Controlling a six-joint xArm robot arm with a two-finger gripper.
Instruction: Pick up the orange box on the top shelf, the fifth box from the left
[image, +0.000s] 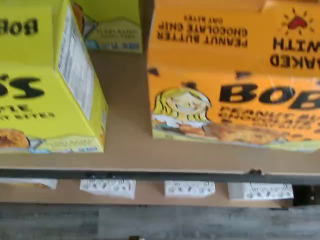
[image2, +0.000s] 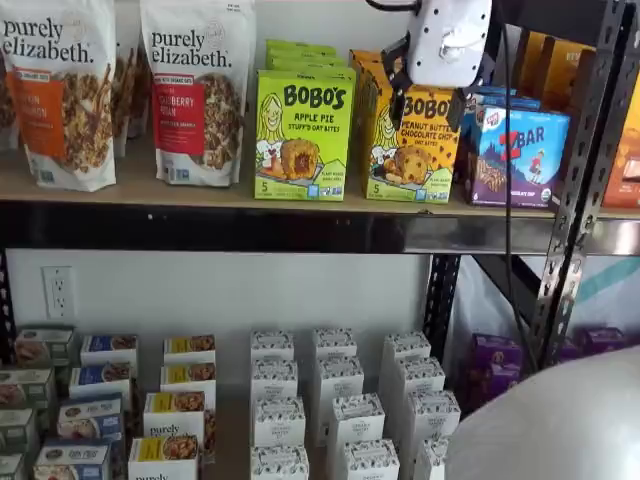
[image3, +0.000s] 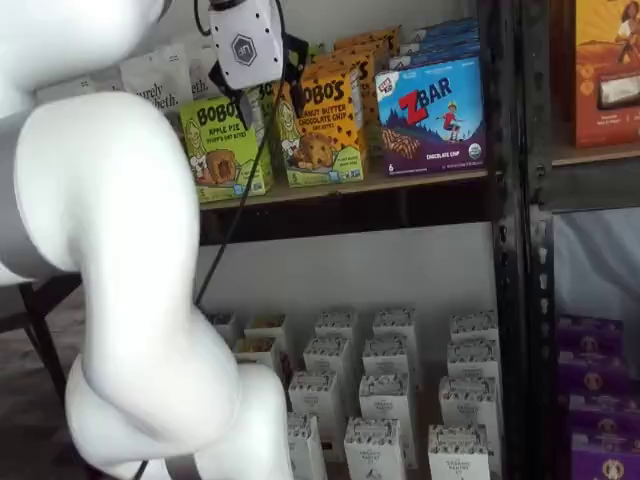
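Observation:
The orange box (image2: 410, 150) stands upright on the top shelf (image2: 200, 190), between a lime-green carton and a blue carton; it shows in both shelf views (image3: 320, 130). The wrist view looks down on its lid and front (image: 235, 100), with the shelf's front edge (image: 130, 157) below it. My gripper (image2: 428, 110) hangs in front of the box's upper part, white body above, one black finger near each top corner. A gap shows between the fingers, so it is open and holds nothing. From the side the gripper (image3: 268, 85) sits just before the carton's front.
A lime-green Apple Pie carton (image2: 303, 135) stands to the left of the orange box, a ZBAR carton (image2: 515, 155) to its right. Granola bags (image2: 198, 90) fill the shelf's left end. Small white cartons (image2: 335, 380) crowd the lower shelf. A black upright (image2: 580, 170) stands at the right.

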